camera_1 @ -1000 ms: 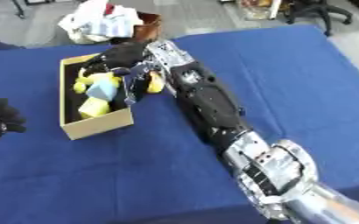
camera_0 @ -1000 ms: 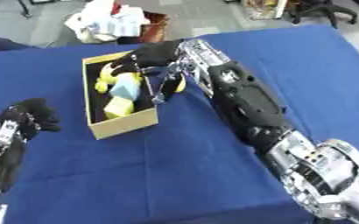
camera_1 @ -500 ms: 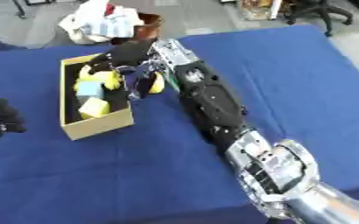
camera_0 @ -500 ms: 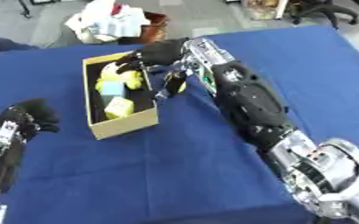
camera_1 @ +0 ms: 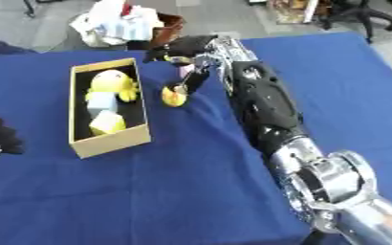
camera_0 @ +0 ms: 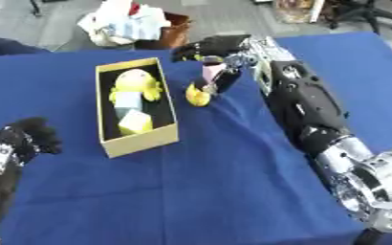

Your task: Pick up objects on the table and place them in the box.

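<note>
Yellow toy [camera_0: 198, 97], small and rounded, lies on the bench just beside the box's [camera_0: 141, 140] right wall, toward the far edge. It looks light and smooth, likely to roll; pinch it across its middle. Right hand [camera_0: 212, 48] hovers above, fingers relaxed, empty. Left hand [camera_0: 28, 139] hovers partly open, empty, near the left edge.

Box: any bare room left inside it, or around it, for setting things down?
Inside the cardboard box, the right side beside the cubes is bare. The blue tablecloth in front is free. Right of it is crowded: small yellow object, right robot hand.
</note>
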Robot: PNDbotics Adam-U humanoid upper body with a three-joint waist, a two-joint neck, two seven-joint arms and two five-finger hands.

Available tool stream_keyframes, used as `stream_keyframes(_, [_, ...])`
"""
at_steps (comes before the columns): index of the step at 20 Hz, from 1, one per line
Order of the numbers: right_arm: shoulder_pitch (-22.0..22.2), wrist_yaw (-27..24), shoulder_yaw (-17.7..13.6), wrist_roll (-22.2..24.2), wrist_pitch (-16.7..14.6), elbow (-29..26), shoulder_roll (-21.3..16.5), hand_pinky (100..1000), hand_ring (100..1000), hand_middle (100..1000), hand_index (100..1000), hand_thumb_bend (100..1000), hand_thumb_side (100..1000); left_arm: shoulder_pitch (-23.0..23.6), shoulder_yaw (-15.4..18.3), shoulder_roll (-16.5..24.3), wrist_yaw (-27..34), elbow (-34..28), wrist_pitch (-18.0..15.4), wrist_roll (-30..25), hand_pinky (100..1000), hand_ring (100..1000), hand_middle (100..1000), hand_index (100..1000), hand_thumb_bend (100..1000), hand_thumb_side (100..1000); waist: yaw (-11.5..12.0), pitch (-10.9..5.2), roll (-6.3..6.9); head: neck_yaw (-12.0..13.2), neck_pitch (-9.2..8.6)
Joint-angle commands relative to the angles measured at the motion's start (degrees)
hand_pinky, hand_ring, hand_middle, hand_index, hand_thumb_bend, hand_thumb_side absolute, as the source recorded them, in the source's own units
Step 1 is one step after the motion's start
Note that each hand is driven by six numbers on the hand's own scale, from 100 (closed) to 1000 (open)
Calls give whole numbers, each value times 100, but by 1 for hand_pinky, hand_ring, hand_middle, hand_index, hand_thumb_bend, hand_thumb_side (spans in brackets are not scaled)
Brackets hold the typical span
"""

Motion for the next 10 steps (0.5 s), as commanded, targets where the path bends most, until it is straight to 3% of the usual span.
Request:
stream_keyframes(1, [-120, -39, -169, 40, 202, -37, -231, 886, 946, 1000, 1000, 100, 159, -80, -9, 168, 10, -137, -20, -37, 636, 656, 628, 791, 100, 797, 52, 10, -69, -56, -156])
stream_keyframes(6, [-120, 181, -319, -59, 484, -101, -340, 913, 984, 1000, 1000, 130, 171, -97, -8, 184, 6, -140, -26, -43, 636, 656, 628, 792, 100, 802, 119, 70, -66, -112, -221])
stream_keyframes(10, [-95, 325, -445, -96, 703, -2, -412, 911, 983, 1000, 1000, 101, 168, -104, -13, 185, 4, -139, -30, -54, 636, 656, 628, 792, 100, 804, 147, 90, -79, -136, -255])
